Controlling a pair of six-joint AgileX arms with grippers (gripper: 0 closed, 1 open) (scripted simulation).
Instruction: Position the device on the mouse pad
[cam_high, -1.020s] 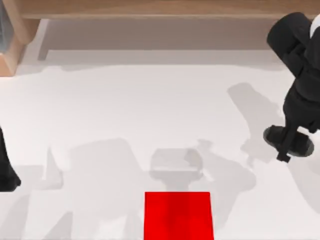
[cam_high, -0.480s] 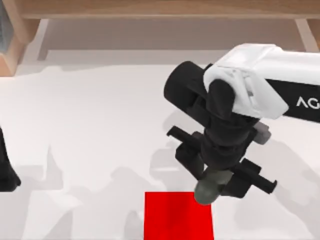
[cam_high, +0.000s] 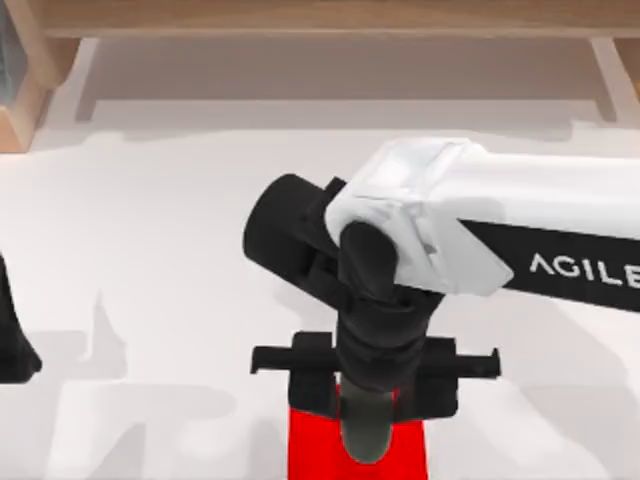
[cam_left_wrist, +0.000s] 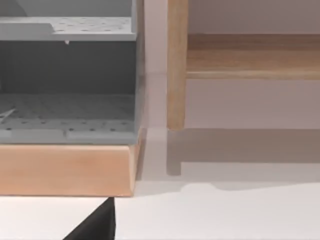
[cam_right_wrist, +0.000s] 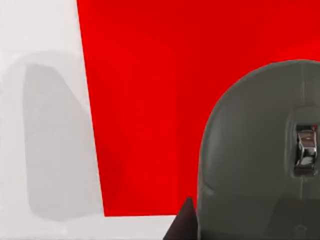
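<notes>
The right pincer (cam_high: 372, 400) hangs over the far edge of the mouse pad (cam_high: 310, 450), with the mouse (cam_high: 368, 435) — a dark grey-green device — beneath it and jutting out toward the near side of the tabletop (cam_high: 150, 250). In the right wrist view the mouse (cam_right_wrist: 260, 150) sits in front of the red pad (cam_right_wrist: 150, 100), its scroll wheel (cam_right_wrist: 305, 146) visible. Its dark top hides most of the fingers and only a dark tip shows beside it, so whether the pincer is pinching the mouse or has slackened cannot be told from here.

The likely risk is placement. From above, the mouse lies over the pad's far portion, and I cannot tell whether it is touching the pad or held above it. If it is let go while still raised, it could land tilted or slide. If the pincer is off-centre when it releases, the mouse may end up straddling the pad's edge and resting partly on the bare tabletop. Lifting away with a finger still dragging could nudge it off the red.

The left arm (cam_high: 12, 340) is parked well off to the left of the working pincer. For containers, the left wrist view shows a grey perforated shelf unit (cam_left_wrist: 67, 107) on a wooden base (cam_left_wrist: 65, 170) — its compartments look empty apart from an unidentifiable pale scrap at one edge.
</notes>
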